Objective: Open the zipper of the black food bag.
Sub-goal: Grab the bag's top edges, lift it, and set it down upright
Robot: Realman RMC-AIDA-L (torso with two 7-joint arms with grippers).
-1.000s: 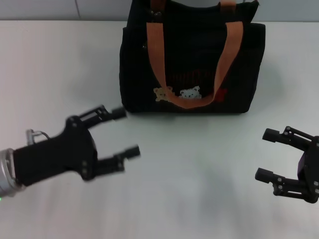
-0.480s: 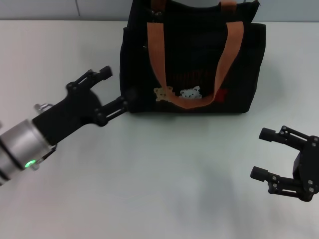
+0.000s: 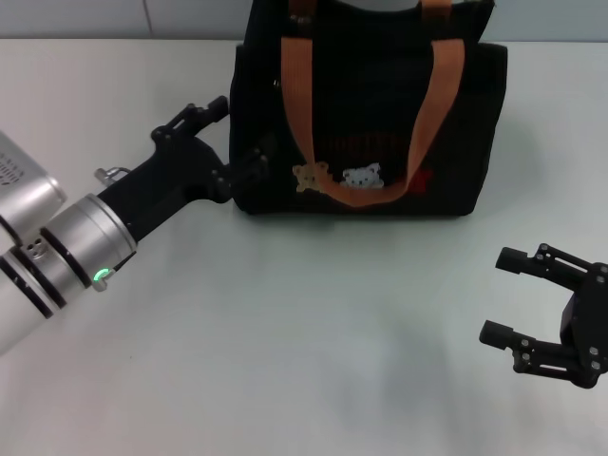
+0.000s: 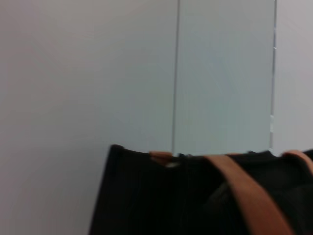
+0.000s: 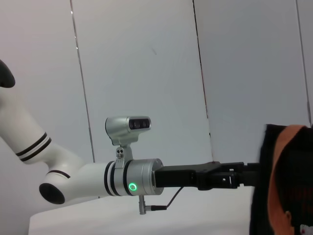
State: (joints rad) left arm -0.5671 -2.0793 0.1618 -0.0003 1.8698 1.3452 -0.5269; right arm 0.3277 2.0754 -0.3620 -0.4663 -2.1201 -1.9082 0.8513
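Observation:
The black food bag [image 3: 380,104] stands upright at the table's far middle, with one orange-brown handle [image 3: 302,104] hanging over its front and small bear patches [image 3: 342,178] low on it. My left gripper [image 3: 237,135] is open at the bag's front left corner. One finger is beside the left wall and the other lies before the front face; I cannot tell if they touch. The left wrist view shows the bag's top rim [image 4: 142,152] and a handle [image 4: 244,191]. I cannot make out the zipper. My right gripper [image 3: 499,294] hangs open over the table at the near right, holding nothing.
The white table [image 3: 313,342] stretches from the bag to the near edge. A pale panelled wall [image 4: 98,73] rises close behind the bag. The right wrist view shows my left arm [image 5: 142,178] reaching across to the bag's edge [image 5: 283,186].
My left gripper has travelled forward and to the right, from the near left of the table to the bag's front left corner. The right gripper has hardly moved.

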